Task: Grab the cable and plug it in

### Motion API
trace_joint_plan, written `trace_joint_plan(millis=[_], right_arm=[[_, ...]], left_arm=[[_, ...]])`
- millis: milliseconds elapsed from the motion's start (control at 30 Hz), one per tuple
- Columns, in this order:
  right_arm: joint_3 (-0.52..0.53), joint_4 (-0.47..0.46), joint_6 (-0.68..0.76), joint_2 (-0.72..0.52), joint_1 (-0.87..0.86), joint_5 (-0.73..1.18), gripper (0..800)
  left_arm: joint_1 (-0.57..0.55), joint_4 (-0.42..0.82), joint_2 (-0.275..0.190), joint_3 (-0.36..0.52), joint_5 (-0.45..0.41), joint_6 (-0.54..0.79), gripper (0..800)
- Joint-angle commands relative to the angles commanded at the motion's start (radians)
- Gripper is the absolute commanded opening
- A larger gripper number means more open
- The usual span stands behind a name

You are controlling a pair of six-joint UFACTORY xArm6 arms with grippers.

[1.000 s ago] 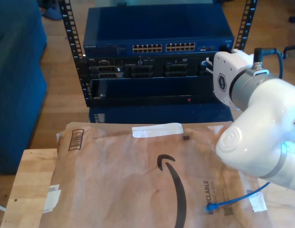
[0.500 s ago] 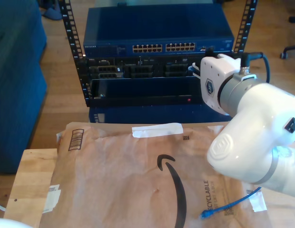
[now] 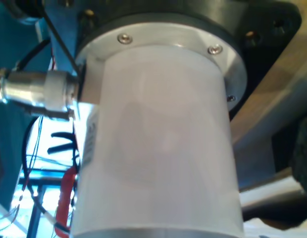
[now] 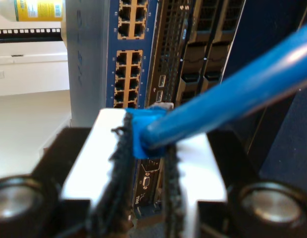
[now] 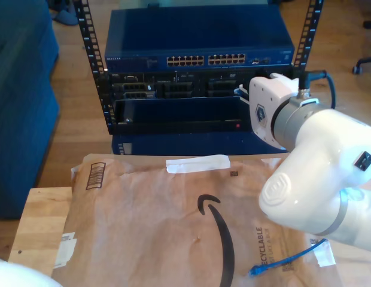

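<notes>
Second claw point(image 4: 143, 148) clamped on the cable point(image 4: 232, 94) right at its blue boot, plug aimed at the switch ports point(image 4: 128, 79) on the far rack. Thin, light, floppy; best held at the stiff boot. Free end trails on the paper-covered tabletop point(image 5: 173, 227), near right in exterior view. First claw's state: cannot tell, probably idle
</notes>
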Motion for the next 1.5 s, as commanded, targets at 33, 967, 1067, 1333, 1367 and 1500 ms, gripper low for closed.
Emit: trace_joint_plan(millis=[33,967,1067,1333,1367,1500], right_arm=[[0.000,0.000,0.000,0.000,0.000,0.000,2],[-0.026,-0.009,0.000,0.109,0.046,0.005,0],[-0.028,-0.005,0.000,0.103,0.049,0.002,0],[-0.153,0.003,-0.002,0.250,0.080,-0.048,0],[-0.157,0.006,0.000,0.287,0.094,-0.081,0],[-0.150,0.012,0.003,0.400,0.141,-0.250,0]], left_arm=[[0.006,-0.002,0.000,0.014,-0.028,0.026,797],[0.068,-0.071,0.064,0.060,-0.163,0.199,799],[0.068,-0.071,0.064,0.060,-0.163,0.199,799],[0.068,-0.071,0.064,0.060,-0.163,0.199,799],[0.068,-0.071,0.064,0.060,-0.163,0.199,799],[0.068,-0.071,0.064,0.060,-0.163,0.199,799]])
